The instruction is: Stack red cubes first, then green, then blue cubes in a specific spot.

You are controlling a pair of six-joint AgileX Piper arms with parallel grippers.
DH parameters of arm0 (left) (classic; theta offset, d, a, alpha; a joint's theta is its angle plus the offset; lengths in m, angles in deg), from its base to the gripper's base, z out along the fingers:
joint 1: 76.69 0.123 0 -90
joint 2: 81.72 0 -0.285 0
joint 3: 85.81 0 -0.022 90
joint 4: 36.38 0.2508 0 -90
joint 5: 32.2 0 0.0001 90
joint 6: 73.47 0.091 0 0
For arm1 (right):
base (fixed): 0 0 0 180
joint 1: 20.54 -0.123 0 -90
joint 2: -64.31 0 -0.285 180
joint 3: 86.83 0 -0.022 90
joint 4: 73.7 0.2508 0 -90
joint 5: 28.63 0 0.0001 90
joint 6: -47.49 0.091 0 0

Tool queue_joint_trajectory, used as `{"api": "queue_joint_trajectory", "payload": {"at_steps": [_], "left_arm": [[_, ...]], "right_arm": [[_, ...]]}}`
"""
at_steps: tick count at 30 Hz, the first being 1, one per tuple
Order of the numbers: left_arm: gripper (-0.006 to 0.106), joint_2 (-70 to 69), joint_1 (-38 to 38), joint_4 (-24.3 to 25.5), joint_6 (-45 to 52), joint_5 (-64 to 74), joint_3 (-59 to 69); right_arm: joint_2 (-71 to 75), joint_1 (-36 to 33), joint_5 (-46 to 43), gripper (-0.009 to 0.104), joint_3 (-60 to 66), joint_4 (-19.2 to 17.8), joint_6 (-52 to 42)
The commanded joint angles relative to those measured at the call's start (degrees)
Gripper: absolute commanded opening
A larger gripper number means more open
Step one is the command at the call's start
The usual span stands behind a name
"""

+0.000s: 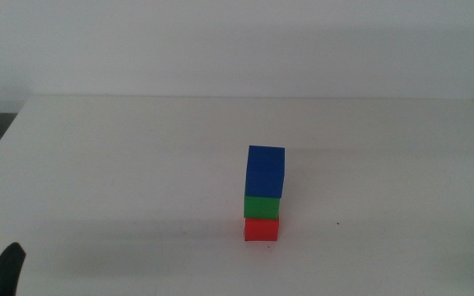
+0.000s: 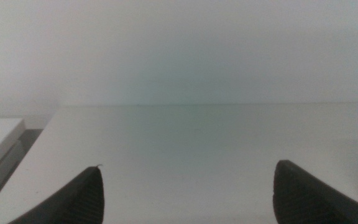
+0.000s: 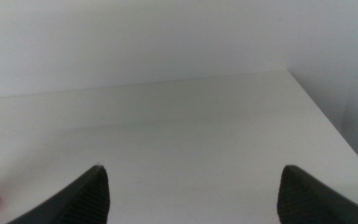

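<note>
The table (image 1: 122,164), a broad, flat, matte white slab with straight edges, carries a finished three-cube tower slightly right of centre in the middle view; judged from this arrangement, the stacking order is complete and nothing appears left but for the arms to stay clear. The blue cube (image 1: 266,171) is on top, at 12 o'clock of the tower, and looks turned slightly relative to the cubes beneath; the green cube (image 1: 262,205) sits directly under it, and the red cube (image 1: 262,228) rests on the table at 6 o'clock. All three are same-sized solids with plain, matte, sharp-edged faces, touching face to face. The spot beneath them is plain white top; a tiny dark speck (image 1: 336,223) lies at 3 o'clock of the red cube. The left gripper (image 2: 188,196), whose dark, smooth, rounded jaws stand wide apart and empty, waits at 8 o'clock of the tower, near the bottom edge of the middle view. The right gripper (image 3: 191,193), jaws likewise spread wide and holding nothing, is out of the middle view; its wrist camera catches only the tower's edge.
</note>
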State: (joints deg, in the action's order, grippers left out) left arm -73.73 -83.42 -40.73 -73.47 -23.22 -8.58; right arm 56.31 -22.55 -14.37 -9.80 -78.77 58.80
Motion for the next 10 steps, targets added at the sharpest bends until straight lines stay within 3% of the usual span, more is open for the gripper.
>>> {"api": "queue_joint_trajectory", "payload": {"at_steps": [1,10], "left_arm": [[0.091,-0.21,1.06,0.09,0.0,-0.71,-0.02],[0.091,-0.21,1.69,0.49,0.0,-0.71,-0.02]], "right_arm": [[0.21,0.37,-0.61,0.087,0.18,-0.74,-0.66],[0.21,0.37,-0.61,0.087,0.18,-0.59,-0.66]]}}
